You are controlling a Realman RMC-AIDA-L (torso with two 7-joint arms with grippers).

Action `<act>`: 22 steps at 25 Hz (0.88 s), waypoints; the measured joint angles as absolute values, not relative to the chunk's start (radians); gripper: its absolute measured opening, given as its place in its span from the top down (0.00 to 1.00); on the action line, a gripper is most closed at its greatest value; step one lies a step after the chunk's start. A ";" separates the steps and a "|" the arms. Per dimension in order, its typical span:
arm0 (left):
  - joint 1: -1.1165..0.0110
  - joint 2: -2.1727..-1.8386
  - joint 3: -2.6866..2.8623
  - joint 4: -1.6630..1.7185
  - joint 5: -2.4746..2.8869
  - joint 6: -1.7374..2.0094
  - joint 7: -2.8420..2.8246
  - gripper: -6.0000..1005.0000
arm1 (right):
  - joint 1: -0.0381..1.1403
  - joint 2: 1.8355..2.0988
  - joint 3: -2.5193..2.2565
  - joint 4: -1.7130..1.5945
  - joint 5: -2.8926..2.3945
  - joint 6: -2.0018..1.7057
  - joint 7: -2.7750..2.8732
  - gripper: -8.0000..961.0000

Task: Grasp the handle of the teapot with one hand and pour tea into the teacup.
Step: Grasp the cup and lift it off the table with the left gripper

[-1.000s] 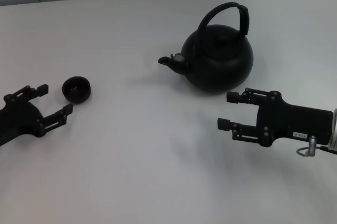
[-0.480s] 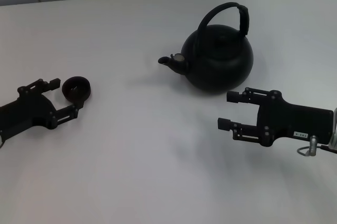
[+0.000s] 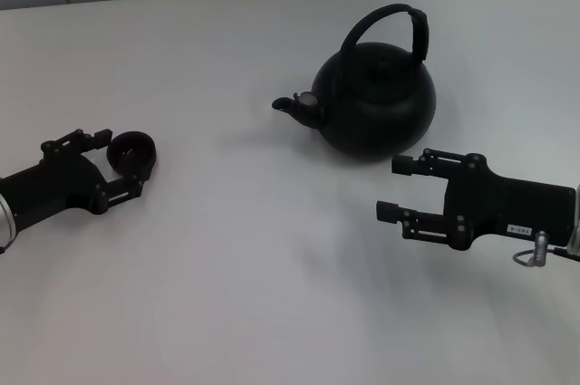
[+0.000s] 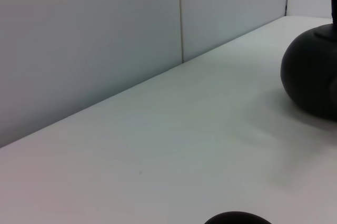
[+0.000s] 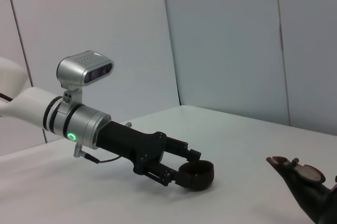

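left gripper [image 3: 120, 162] spread around teacup [image 3: 133, 153]; right gripper [image 3: 396, 187] spread, near teapot [image 3: 376, 100], apart.

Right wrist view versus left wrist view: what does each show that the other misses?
Only the right wrist view shows the left tool, open around the teacup, plus the teapot's spout. Only the left wrist view shows the teapot's round body; there the teacup is just a dark sliver at the frame edge. Both share the white table and grey wall panels.
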State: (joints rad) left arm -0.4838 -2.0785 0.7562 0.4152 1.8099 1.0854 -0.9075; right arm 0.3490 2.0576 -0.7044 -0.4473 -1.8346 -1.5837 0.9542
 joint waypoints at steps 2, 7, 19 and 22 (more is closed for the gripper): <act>-0.486 -2.079 0.756 0.414 1.810 1.083 -0.908 0.28 | 0.349 2.057 -0.704 -0.448 -1.835 -1.584 0.954 0.27; -0.498 -2.079 0.758 0.404 1.809 1.057 -0.908 0.28 | 0.348 2.057 -0.704 -0.448 -1.835 -1.584 0.954 0.27; -0.507 -2.078 0.805 0.392 1.772 1.037 -0.905 0.29 | 0.350 2.057 -0.702 -0.448 -1.834 -1.585 0.954 0.27; -0.509 -2.079 0.805 0.391 1.769 1.032 -0.904 0.29 | 0.351 2.057 -0.703 -0.448 -1.833 -1.585 0.954 0.27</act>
State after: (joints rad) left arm -0.5091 -2.0785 0.8053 0.3905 1.7695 1.0319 -0.9043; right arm 0.3509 2.0569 -0.7025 -0.4480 -1.8332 -1.5847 0.9544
